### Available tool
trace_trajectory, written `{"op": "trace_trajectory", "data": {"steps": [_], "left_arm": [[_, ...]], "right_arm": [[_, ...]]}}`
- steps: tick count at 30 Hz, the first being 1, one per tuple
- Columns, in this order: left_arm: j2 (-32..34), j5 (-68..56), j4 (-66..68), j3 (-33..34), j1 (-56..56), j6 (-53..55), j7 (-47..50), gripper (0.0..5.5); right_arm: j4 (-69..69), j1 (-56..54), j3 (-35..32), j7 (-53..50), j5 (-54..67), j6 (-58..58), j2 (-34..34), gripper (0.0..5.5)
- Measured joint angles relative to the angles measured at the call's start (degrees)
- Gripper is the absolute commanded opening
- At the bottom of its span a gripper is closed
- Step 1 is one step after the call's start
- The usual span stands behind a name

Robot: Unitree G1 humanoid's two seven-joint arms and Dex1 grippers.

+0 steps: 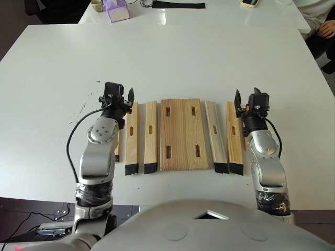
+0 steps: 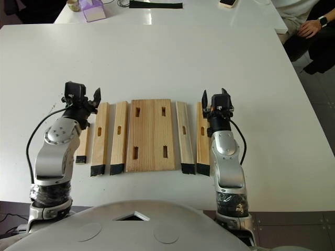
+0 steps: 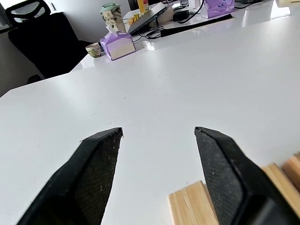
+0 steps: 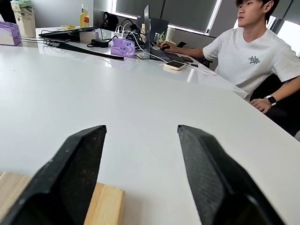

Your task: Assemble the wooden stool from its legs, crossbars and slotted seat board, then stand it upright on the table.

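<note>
The slotted seat board (image 1: 180, 135) lies flat in the middle of the white table (image 1: 172, 57). Two wooden legs (image 1: 132, 138) (image 1: 151, 137) lie side by side to its left, and two more (image 1: 215, 137) (image 1: 234, 137) to its right, all with dark near ends. A thin crossbar (image 1: 117, 149) lies partly under my left arm. My left gripper (image 1: 116, 94) is open just above the far end of the outer left leg (image 3: 187, 206). My right gripper (image 1: 247, 94) is open over the far end of the outer right leg (image 4: 105, 206). Neither holds anything.
On a second table behind stand a purple tissue box (image 1: 116, 9), a cup (image 1: 97, 5), a black strip (image 1: 178, 5) and a phone (image 1: 250, 2). Wide bare tabletop stretches beyond the wooden parts.
</note>
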Motion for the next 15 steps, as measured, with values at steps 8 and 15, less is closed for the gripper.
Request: {"op": "trace_trajectory", "data": {"steps": [8,15], "left_arm": [[17.8,-13.0,-12.2,13.6,3.4,27.6,-17.0,2.86],[27.4,-22.6,-15.6,14.9,1.6,45.4,-24.1,2.86]], "right_arm": [[-15.3,8.9,1.0,-6.2,-2.3,5.2,6.2,2.81],[-20.1,17.1,2.2,-10.1,-5.0,6.3,8.8,2.81]]}}
